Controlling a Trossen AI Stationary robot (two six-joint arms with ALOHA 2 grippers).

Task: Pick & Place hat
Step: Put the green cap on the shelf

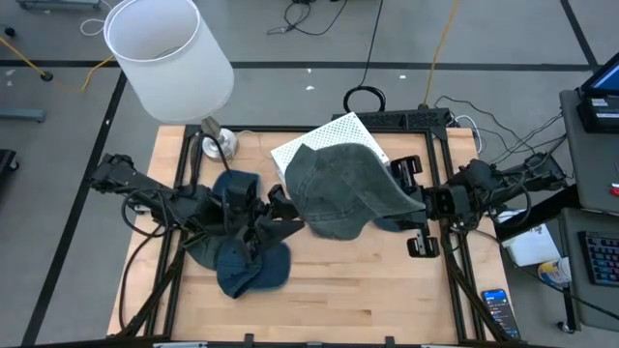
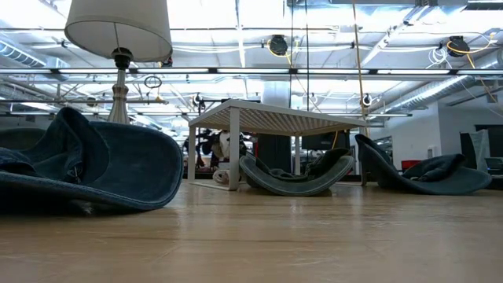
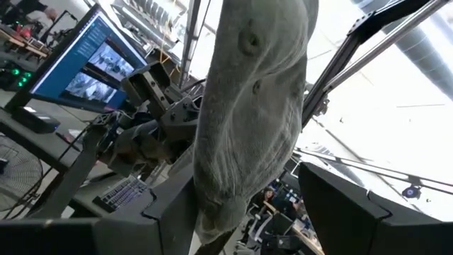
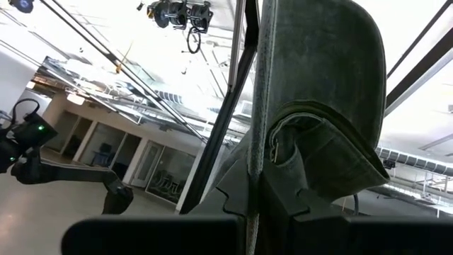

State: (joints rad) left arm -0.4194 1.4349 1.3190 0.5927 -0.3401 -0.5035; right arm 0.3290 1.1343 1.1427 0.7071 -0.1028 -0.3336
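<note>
Apparently green hat (image 1: 338, 188) in right claw (image 1: 418, 205)

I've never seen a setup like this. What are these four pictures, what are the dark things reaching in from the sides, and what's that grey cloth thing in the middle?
They show one moment from four cameras: one overhead, one at tabletop height, one on each arm's wrist. The dark things are two robot arms at a wooden table. Each ends in a two-finger gripper. The right gripper is shut on the edge of a grey-green hat, held above a white slatted stand. The left gripper is open at the hat's other side. A blue hat lies on the table under the left arm, and a lamp stands at the back corner.
</note>
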